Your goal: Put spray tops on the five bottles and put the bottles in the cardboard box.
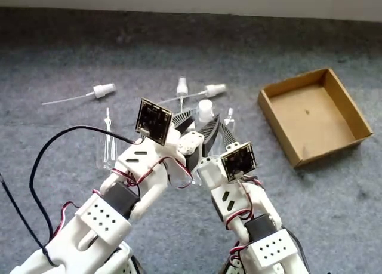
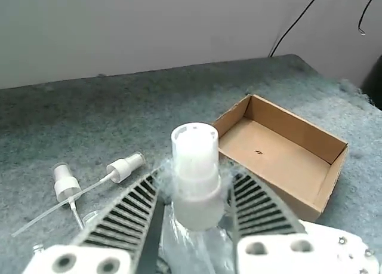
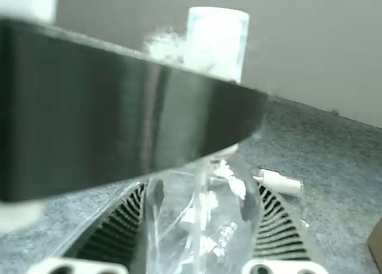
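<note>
A clear bottle [image 3: 203, 226] stands upright between the two arms, and my right gripper [image 3: 202, 217] is shut on its body. A white spray top [image 2: 194, 163] sits on the bottle's neck. My left gripper [image 2: 194, 211] is closed around the spray top's collar, with one black finger [image 3: 119, 125] crossing close in front of the right wrist camera. From above, the capped bottle [image 1: 205, 110] rises between the left gripper [image 1: 198, 120] and the right gripper [image 1: 218, 137]. The open cardboard box [image 1: 313, 116] lies empty to the right.
Loose spray tops with dip tubes lie on the grey carpet behind the arms: one far left [image 1: 102, 91], two near the middle [image 1: 182, 86] [image 1: 215, 90]. An uncapped clear bottle [image 1: 107, 145] lies at the left. A black cable [image 1: 42, 166] loops at the left.
</note>
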### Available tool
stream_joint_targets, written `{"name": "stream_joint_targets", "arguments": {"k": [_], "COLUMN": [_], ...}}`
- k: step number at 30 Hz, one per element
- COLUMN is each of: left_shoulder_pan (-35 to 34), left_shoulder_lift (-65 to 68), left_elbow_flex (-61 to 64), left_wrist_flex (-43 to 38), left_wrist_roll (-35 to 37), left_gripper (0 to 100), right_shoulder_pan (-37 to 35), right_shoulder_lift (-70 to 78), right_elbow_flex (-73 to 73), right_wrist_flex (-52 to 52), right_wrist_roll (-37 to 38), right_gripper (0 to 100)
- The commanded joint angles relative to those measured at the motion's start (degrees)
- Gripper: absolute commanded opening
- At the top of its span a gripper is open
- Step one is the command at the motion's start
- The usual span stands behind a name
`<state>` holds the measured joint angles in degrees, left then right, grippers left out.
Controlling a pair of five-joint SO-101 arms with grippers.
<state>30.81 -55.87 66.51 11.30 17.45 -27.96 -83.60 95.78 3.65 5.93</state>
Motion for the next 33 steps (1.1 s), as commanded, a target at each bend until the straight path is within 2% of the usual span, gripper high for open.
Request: {"name": "stream_joint_targets", "arguments": {"k": [1,12,19,29,33], "left_shoulder_pan": [2.5,2.3,-0.7,-1.1,-1.1], "left_shoulder_lift": [-0.5,-0.5,-0.5,-0.6,-2.2], "left_elbow_flex": [1.4,1.5,2.2,2.5,0.7], "left_wrist_flex": [0.4,0.2,0.4,0.5,6.6], "left_wrist_roll": [0.1,0.1,0.1,0.0,-3.1], "left_gripper": [1,1,21,28,28], "right_shoulder_pan": [2.6,3.9,4.0,4.3,4.3], "right_shoulder_lift": [-1.1,-1.1,-1.1,-1.1,-1.1], "right_elbow_flex": [3.3,3.6,3.6,3.6,3.6], "right_wrist_flex": [-1.0,-1.0,-1.0,-1.0,-0.9], "right_wrist_roll": [-1.1,-1.1,-1.1,-0.9,-0.9], "right_gripper": [11.3,11.3,11.3,11.3,11.3]}}
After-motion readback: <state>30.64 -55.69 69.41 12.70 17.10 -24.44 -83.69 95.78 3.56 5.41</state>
